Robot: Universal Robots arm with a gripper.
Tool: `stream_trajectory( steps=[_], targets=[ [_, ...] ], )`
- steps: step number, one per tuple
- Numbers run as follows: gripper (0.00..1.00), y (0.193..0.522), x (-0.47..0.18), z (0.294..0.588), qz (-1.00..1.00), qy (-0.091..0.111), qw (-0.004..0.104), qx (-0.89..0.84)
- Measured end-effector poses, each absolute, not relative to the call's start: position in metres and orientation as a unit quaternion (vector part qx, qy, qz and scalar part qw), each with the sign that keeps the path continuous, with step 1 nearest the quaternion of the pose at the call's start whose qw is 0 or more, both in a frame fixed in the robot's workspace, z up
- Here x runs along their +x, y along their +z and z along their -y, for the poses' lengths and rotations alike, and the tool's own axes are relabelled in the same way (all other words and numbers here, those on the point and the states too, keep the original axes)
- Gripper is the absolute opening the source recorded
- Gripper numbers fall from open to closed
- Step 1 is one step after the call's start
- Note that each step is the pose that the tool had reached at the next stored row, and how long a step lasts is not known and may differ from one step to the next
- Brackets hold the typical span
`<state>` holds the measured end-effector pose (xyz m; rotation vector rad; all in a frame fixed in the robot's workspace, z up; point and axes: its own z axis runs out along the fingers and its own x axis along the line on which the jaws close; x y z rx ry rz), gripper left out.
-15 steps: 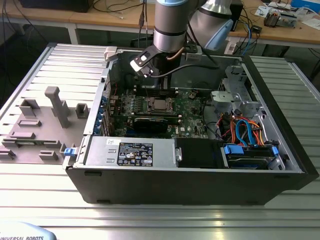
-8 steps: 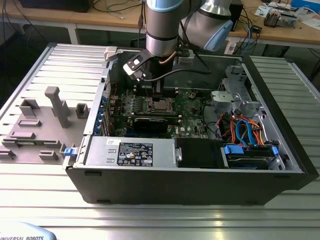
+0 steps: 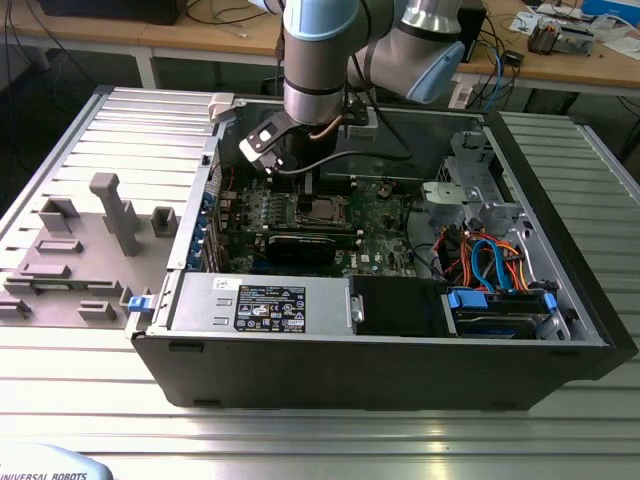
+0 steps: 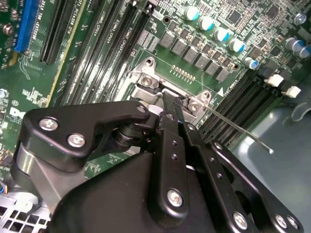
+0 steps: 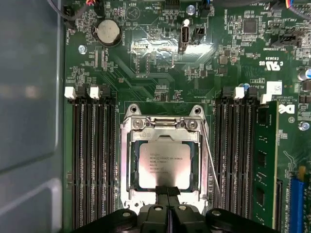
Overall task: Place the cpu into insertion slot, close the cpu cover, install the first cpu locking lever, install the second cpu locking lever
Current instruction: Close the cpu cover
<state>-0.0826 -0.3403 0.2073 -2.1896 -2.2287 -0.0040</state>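
Note:
In the first wrist view the cpu (image 5: 163, 165) lies flat in the insertion slot (image 5: 124, 194), its dull silver top showing through the window of the cpu cover (image 5: 164, 124). The cover lies down over it. My gripper (image 5: 168, 190) is shut, and its tips rest at the socket's edge with nothing between them. A thin wire locking lever (image 5: 210, 165) runs along one side of the socket. In the second wrist view this lever (image 4: 238, 130) sticks out free over the memory slots, beside my gripper (image 4: 176, 108). The exterior view puts my gripper (image 3: 306, 186) just above the cpu (image 3: 322, 210) inside the open computer case.
Black memory slots (image 5: 92, 160) flank the socket, with a green memory module (image 5: 265, 165) beyond one bank. A coin battery (image 5: 107, 33) sits on the board. The power supply (image 3: 260, 300) and drive bay with cables (image 3: 490, 262) fill the case front. Grey fixtures (image 3: 112, 212) stand on the exterior view's left.

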Motion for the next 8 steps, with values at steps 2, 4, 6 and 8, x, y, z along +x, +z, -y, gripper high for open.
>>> stream_trajectory(
  steps=[2,4,6,8],
  targets=[
    [0.11,0.2063,-0.0826,0.3404,0.713,-0.001,0.009,-0.701],
    [0.11,0.2061,-0.0826,0.3403,0.713,-0.001,0.009,-0.701],
    [0.11,0.2052,-0.0826,0.3403,0.713,-0.001,0.009,-0.701],
    [0.11,0.2051,-0.0826,0.3403,0.713,-0.001,0.009,-0.701]
  ],
)
